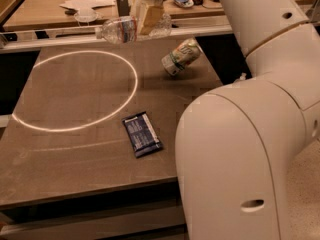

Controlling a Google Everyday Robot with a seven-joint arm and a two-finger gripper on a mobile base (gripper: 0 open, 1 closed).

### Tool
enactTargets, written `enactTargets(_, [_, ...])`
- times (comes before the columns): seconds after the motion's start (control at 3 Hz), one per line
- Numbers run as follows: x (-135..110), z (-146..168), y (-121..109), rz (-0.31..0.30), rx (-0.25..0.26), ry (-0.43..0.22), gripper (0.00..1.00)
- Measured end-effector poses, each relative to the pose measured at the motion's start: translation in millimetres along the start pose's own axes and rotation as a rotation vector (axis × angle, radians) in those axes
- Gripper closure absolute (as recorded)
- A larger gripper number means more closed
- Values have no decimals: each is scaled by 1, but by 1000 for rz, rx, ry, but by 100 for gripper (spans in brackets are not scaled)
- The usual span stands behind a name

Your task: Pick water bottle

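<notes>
With the gripper (150, 25) at the far edge of the worktop (75, 149), its fingers (146, 15) pinching the water bottle (117, 30) sideways in the air, raise it straight and steadily, clear of the tilted soda can (180, 56) just right.

The end effector (149, 20) holds the water bottle (118, 30) sideways above the table (85, 149).

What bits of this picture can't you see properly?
- Camera view: the gripper, at the top, holds the water bottle and covers part of the bottle's middle.
- The arm hides the table's right side.
- The dark packet's writing is too small to read.
</notes>
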State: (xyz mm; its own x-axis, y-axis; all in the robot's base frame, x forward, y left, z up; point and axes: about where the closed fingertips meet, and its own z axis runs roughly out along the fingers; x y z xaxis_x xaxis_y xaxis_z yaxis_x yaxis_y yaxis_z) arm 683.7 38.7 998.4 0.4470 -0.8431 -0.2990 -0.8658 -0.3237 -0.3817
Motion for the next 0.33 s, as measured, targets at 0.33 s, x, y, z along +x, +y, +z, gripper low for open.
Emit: enactTargets(0.33, [-2,5,-9,0,28,-7,100])
